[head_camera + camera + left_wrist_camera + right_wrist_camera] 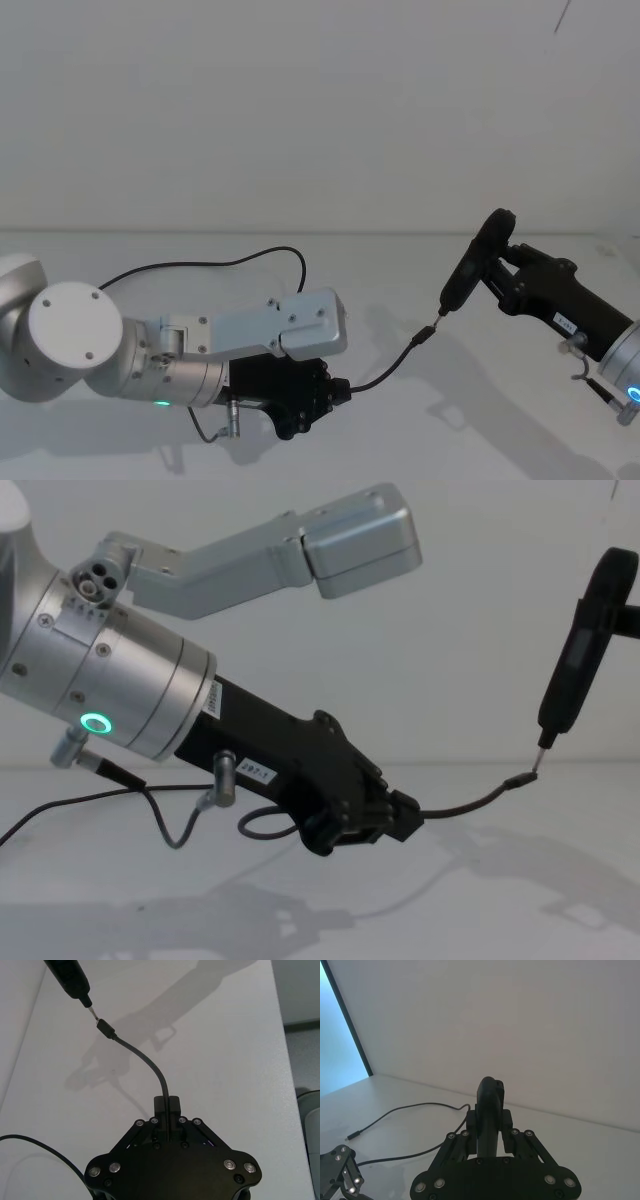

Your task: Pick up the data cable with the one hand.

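Left gripper pinching the data cable above the table, plug end beside the right gripper's clamped pointed tool; a weak pinch could let the cable slide out

Silver cylindrical left arm, green ring light, black angular left gripper, white label

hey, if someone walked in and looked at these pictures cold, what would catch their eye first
Probably the near-meeting in mid-air at centre right: the left gripper is shut on the data cable, holding its plug end up off the white table. Just above the plug hangs the pointed tip of the dark tool, held in the right gripper.
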